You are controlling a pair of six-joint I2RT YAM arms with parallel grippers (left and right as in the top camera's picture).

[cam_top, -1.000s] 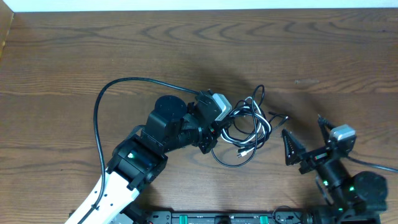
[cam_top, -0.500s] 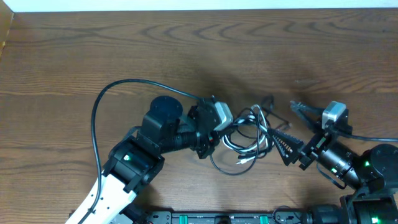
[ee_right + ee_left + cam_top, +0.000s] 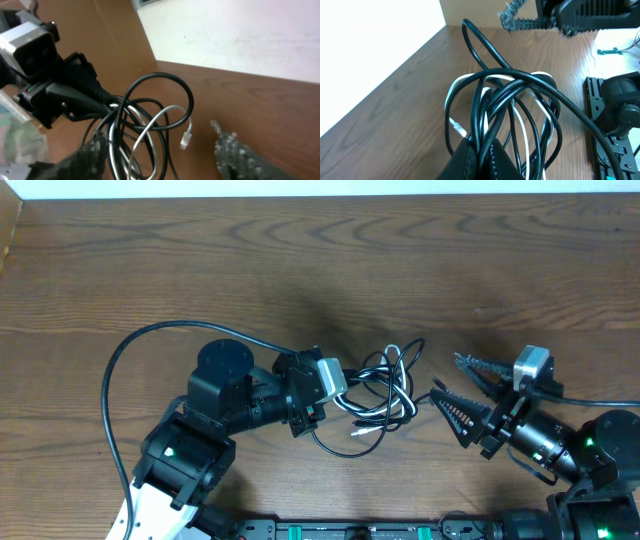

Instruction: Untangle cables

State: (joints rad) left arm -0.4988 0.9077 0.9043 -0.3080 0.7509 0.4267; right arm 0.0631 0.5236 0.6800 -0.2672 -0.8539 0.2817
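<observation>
The cables, one black and one white, hang as one tangled bundle of loops above the table, just toward 3 o'clock from its centre. The left gripper, at 9 o'clock of the bundle, is clamped on the black strands. The right gripper, at 3 o'clock of the bundle, has its jaws apart with nothing between them, tips just beside the outermost loop.

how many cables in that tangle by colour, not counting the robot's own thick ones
black cable: 1
white cable: 1
total: 2
</observation>
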